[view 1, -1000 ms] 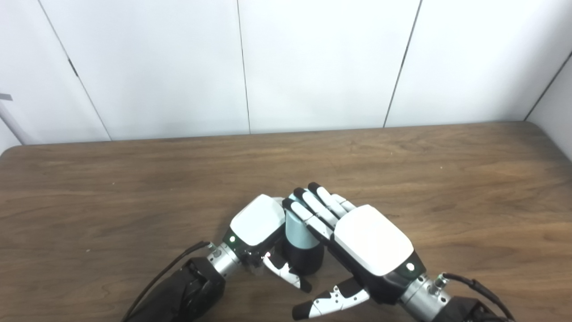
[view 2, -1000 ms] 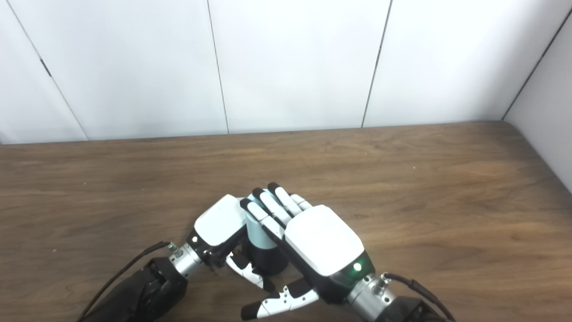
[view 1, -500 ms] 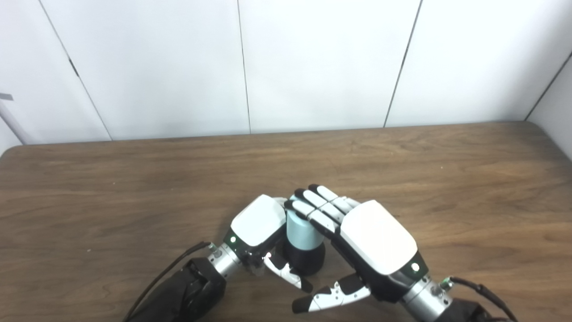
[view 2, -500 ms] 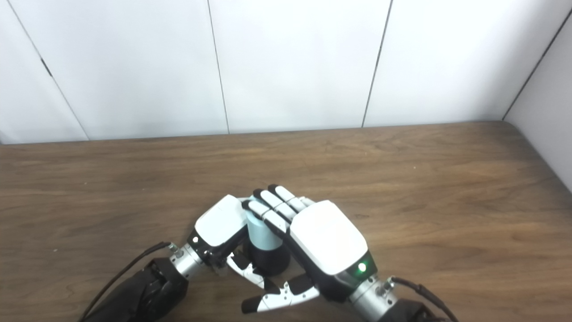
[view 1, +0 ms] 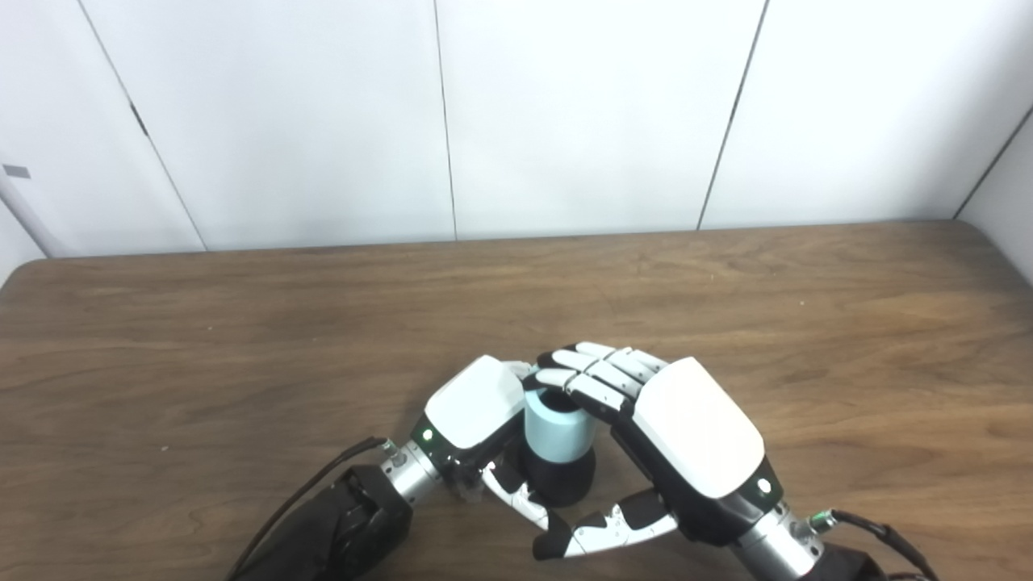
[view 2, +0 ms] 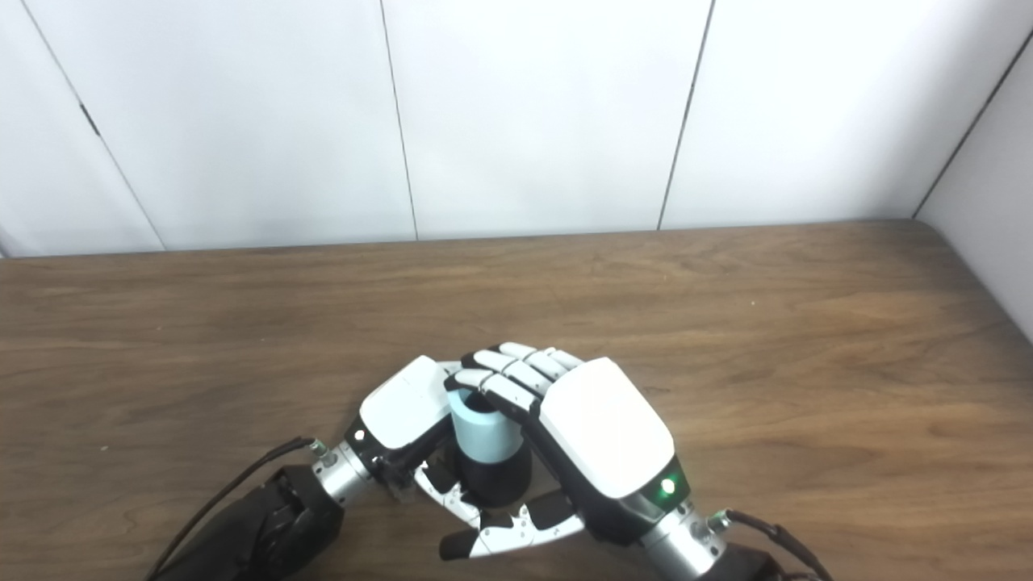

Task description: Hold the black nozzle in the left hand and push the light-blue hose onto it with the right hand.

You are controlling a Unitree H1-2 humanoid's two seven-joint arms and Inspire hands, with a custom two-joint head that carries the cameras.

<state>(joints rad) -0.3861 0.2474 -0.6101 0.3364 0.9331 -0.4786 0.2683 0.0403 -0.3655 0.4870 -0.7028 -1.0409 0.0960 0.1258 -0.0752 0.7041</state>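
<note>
Bright even light, soft shadows, slightly soft focus throughout.

a short light-blue hose (view 1: 554, 426) stands upright, its lower end seated on the black nozzle (view 1: 558, 480).

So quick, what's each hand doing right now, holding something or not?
Left hand: closed around the black nozzle, standing on the table.
Right hand: fingers curled over the light-blue hose; firm grip cannot be told.
</note>
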